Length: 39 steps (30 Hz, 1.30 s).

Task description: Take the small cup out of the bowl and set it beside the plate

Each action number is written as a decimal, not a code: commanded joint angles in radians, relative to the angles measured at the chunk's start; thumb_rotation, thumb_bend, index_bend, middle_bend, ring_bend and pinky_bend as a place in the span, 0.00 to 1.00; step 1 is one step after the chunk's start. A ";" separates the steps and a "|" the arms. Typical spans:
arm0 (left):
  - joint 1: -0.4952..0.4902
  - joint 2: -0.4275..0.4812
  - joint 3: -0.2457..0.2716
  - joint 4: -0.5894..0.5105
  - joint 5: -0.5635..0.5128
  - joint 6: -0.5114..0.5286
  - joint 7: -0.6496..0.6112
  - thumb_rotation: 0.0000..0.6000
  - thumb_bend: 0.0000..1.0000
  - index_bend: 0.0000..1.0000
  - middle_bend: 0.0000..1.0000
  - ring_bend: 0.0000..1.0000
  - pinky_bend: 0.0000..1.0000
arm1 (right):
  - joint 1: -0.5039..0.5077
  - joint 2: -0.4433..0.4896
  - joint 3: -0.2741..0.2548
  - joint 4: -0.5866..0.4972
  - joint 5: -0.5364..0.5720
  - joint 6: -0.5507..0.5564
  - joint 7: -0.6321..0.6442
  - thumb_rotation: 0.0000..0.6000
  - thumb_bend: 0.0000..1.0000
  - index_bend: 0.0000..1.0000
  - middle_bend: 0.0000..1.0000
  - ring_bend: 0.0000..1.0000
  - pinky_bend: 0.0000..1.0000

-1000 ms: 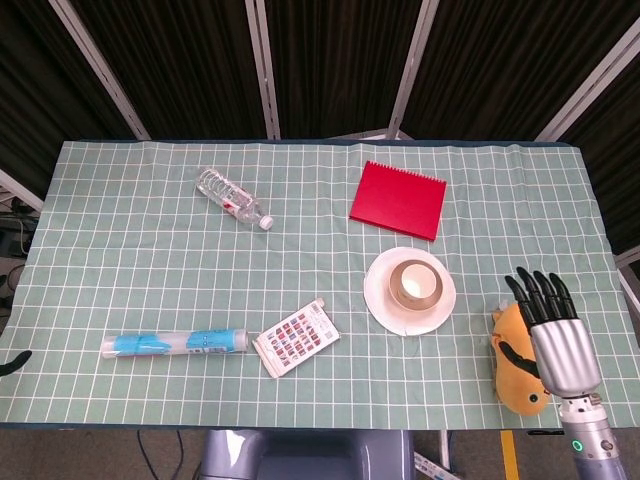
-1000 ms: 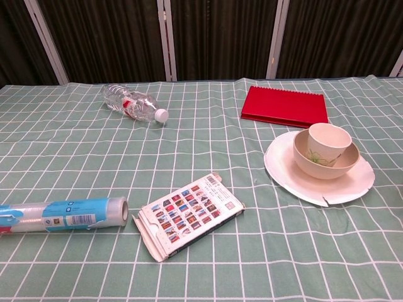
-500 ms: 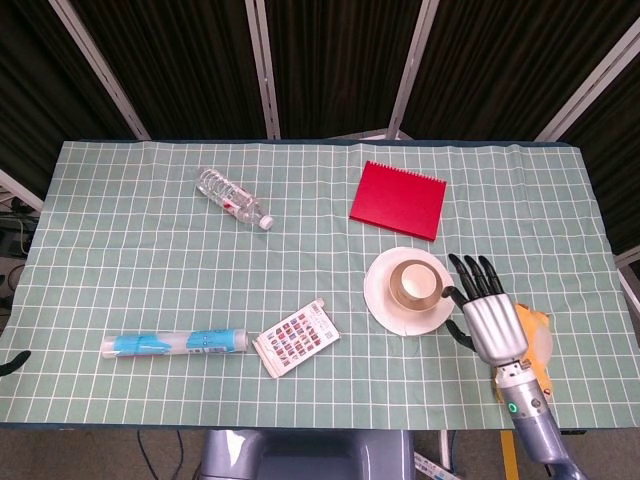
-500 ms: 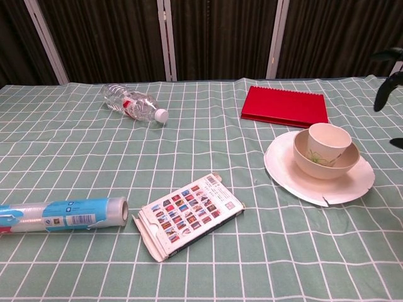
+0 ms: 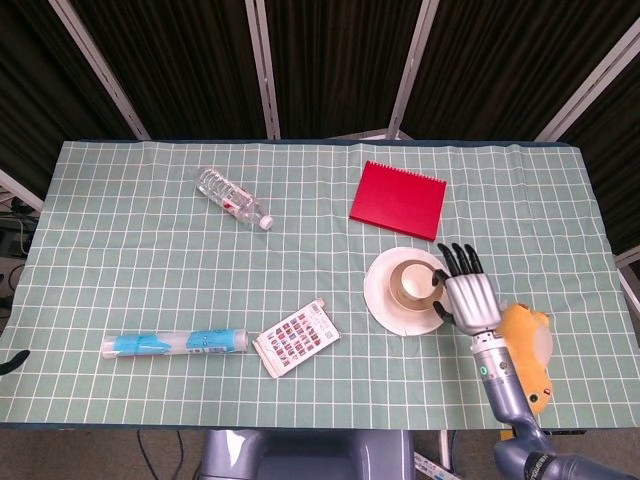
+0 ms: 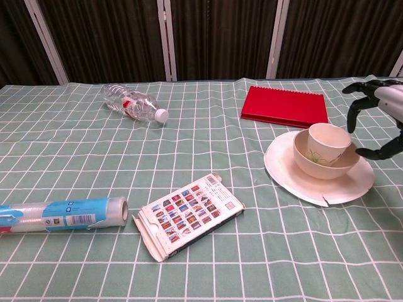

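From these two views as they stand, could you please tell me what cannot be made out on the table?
- Left hand: only a black fingertip shows, at head view's left edge.
- Right hand: chest view's right edge cuts it off.
- Soft yellow-orange toy: the right forearm overlaps it in head view; absent from chest view.
- Small cream cup in the cream bowl: its base is hidden by the bowl wall.
- Flat printed box: print too small to read.

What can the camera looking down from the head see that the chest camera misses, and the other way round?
Only the head view shows the soft yellow-orange toy and the table's near edge.

Only the chest view shows the small cup from the side, standing in the bowl, with the fingers spread beside it and the green print on the cup's wall.

Both show the right hand, plate, red notebook, water bottle, card box and film roll.
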<state>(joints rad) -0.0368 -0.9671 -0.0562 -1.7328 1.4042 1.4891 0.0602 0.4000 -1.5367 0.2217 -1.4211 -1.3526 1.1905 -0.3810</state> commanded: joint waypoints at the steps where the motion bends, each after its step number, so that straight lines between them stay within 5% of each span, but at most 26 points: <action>1: -0.001 0.000 -0.001 0.000 -0.003 -0.003 0.001 1.00 0.00 0.00 0.00 0.00 0.00 | 0.005 -0.003 0.001 0.001 0.008 -0.002 0.004 1.00 0.21 0.49 0.07 0.00 0.00; 12: 0.000 0.001 -0.002 0.000 -0.001 0.001 -0.006 1.00 0.00 0.00 0.00 0.00 0.00 | 0.031 -0.044 -0.012 0.047 0.048 -0.024 0.005 1.00 0.25 0.52 0.09 0.00 0.00; 20: -0.001 0.002 -0.002 0.001 -0.003 -0.001 -0.010 1.00 0.00 0.00 0.00 0.00 0.00 | 0.046 -0.072 -0.020 0.079 0.056 -0.025 0.012 1.00 0.43 0.61 0.16 0.00 0.00; 27: 0.000 0.003 -0.002 0.002 -0.003 -0.002 -0.014 1.00 0.00 0.00 0.00 0.00 0.00 | 0.048 -0.072 -0.026 0.070 0.050 -0.009 0.011 1.00 0.46 0.66 0.17 0.00 0.00; 34: 0.000 0.002 -0.002 0.001 -0.003 -0.001 -0.012 1.00 0.00 0.00 0.00 0.00 0.00 | 0.053 -0.016 -0.004 -0.013 0.012 0.053 -0.013 1.00 0.45 0.66 0.17 0.00 0.00; 39: -0.001 0.002 -0.002 -0.002 -0.001 0.001 -0.005 1.00 0.00 0.00 0.00 0.00 0.00 | 0.046 0.106 0.068 -0.113 0.060 0.095 -0.086 1.00 0.45 0.66 0.17 0.00 0.00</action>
<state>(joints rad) -0.0374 -0.9655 -0.0578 -1.7344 1.4034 1.4897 0.0552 0.4497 -1.4823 0.2563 -1.4872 -1.3204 1.2753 -0.4319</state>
